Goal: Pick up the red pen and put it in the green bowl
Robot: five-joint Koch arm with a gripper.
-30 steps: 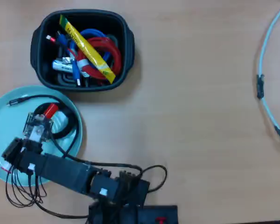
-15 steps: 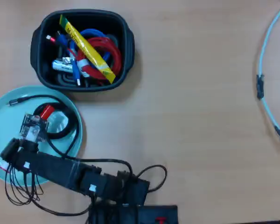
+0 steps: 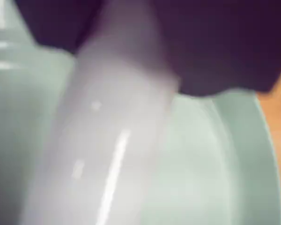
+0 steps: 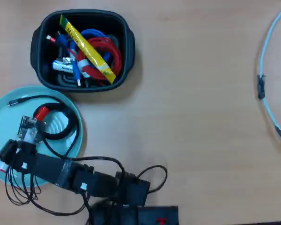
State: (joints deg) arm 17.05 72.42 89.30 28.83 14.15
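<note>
In the overhead view my gripper (image 4: 35, 123) hangs over the green bowl (image 4: 4, 124), a pale teal dish at the left edge of the table. The red pen's red cap (image 4: 41, 113) sticks out of the gripper at the dish's left edge. In the wrist view the pen's white barrel (image 3: 107, 150) fills the centre, blurred and very close. It runs down from between the dark jaws of my gripper (image 3: 126, 56), with the bowl's inside (image 3: 215, 168) right behind it. The jaws look closed on the barrel. I cannot tell whether the pen touches the dish.
A black tub (image 4: 40, 35) with red and blue cable coils and a yellow stick packet (image 4: 86, 49) stands just behind the dish. A pale cable (image 4: 267, 70) curves along the right edge. My arm and its black wires (image 4: 84, 180) lie along the front edge.
</note>
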